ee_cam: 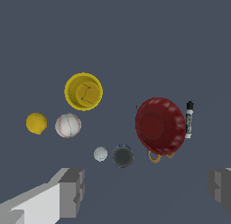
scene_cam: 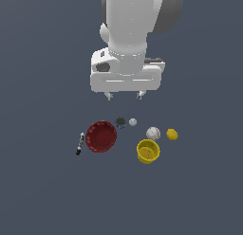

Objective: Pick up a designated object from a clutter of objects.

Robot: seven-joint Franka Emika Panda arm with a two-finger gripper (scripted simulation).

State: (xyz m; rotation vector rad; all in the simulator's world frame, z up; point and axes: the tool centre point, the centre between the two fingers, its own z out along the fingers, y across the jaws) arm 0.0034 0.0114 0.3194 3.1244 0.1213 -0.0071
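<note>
Eight small things sit on the desk. The tool hangs above the dark tin, fingers spread wide, ready to drop around it.

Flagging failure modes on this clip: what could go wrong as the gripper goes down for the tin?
The tin sits between the small white ball and the red bowl. The open gripper is wide, so a finger may knock the ball away or strike the bowl's rim. The tin is squat, so a shallow grasp could slip.
</note>
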